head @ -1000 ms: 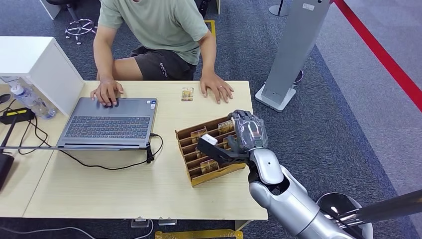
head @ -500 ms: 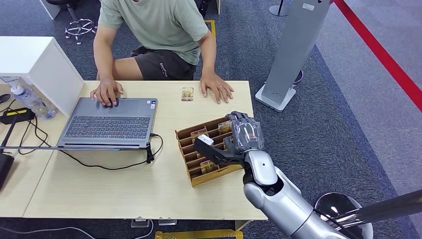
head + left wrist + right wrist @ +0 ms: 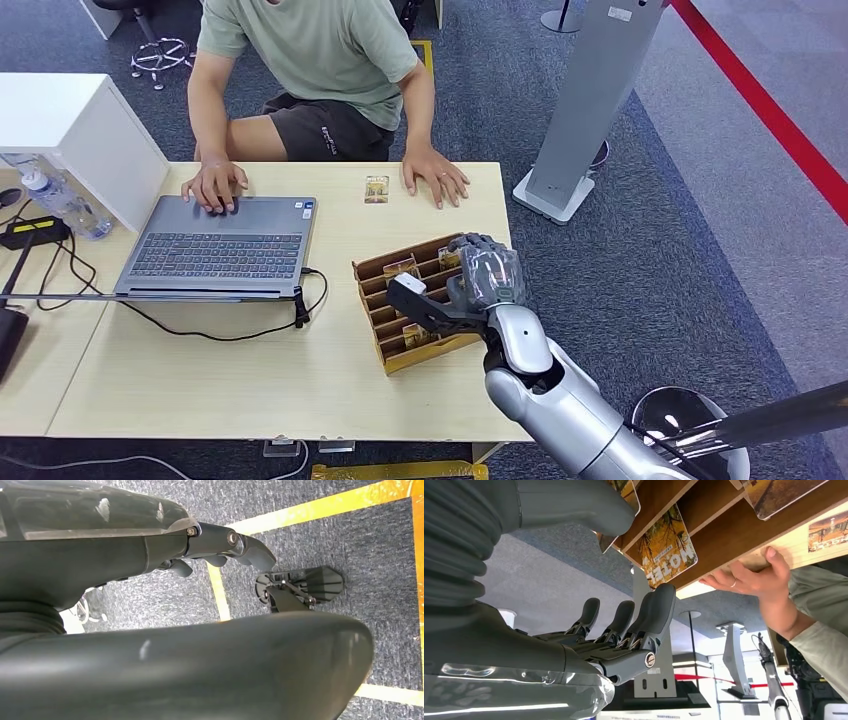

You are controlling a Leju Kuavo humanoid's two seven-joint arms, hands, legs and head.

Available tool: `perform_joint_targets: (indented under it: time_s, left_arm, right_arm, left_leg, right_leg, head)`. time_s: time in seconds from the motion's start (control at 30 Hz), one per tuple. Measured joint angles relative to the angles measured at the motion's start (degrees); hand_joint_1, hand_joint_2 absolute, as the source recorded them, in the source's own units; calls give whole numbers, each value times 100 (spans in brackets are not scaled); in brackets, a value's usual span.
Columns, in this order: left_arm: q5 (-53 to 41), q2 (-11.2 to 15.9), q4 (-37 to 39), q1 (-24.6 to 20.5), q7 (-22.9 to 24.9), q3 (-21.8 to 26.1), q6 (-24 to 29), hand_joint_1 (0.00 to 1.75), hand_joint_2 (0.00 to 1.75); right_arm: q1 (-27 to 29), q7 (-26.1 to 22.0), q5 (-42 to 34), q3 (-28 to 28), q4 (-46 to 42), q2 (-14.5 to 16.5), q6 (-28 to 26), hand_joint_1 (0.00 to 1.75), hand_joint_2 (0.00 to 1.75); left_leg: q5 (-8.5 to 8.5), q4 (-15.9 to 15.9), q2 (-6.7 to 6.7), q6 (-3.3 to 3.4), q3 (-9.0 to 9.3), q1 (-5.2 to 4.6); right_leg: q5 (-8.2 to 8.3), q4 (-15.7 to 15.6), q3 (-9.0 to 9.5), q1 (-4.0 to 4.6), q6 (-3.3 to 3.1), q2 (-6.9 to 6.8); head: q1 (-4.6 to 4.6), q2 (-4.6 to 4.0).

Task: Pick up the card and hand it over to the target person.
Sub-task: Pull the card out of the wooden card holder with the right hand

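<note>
Here, head view: the right robot hand (image 3: 470,285) hovers over the right end of the slotted wooden card rack (image 3: 385,352), lower centre of frame, wrist-camera bracket stretched left across the slots and fingers curled above the far rows. It holds nothing; fingers and thumb stand apart, presumably poised to pinch a card out of a slot. Cards stand upright in the rack's rows, with much of their faces showing. A loose card (image 3: 376,189) lies flat on the counter (image 3: 200,380) at upper centre, just beside the person's hand (image 3: 436,180). The person sits behind the counter at top centre, other hand on the laptop (image 3: 225,245) at left. A cable loops between laptop and rack; a white box (image 3: 70,140) sits at upper left.

Left wrist view: the left robot hand (image 3: 220,542) hangs above grey carpet with yellow tape lines, fingers curled in, nothing held.

Right wrist view: a card (image 3: 669,547) printed "HOTEL" stands in a slot at upper centre, between the thumb at upper left and the fingertips (image 3: 661,602) below it, none touching. The wooden dividers leave the card's printed face open. The person's hand rests at centre right.
</note>
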Motion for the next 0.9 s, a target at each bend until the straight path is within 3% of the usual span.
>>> perform_joint_targets:
  time_s: [0.4, 0.73, 0.9]
  left_arm:
    - [98, -27, 19, 9, 78, 105, 32, 0, 0]
    - [92, -26, 25, 10, 62, 107, 36, 0, 0]
    - [131, -47, 31, 12, 76, 152, 55, 0, 0]
  right_arm:
    - [-31, -216, -100, 5, 373, 188, 19, 84, 175]
    - [-19, -239, -207, 25, 475, 174, 32, 84, 175]
    - [-53, -298, -232, 67, 578, 243, 44, 93, 175]
  left_leg:
    - [1, -2, 5, -1, 2, 0]
    - [2, -3, 5, 0, 2, -1]
    - [0, -2, 8, -1, 2, -1]
  right_leg:
    - [2, 0, -2, 0, -1, 5]
    - [2, -1, -1, -1, -1, 5]
    - [2, 1, -3, -1, -1, 8]
  head:
    - [0, 0]
    - [0, 0]
    - [0, 0]
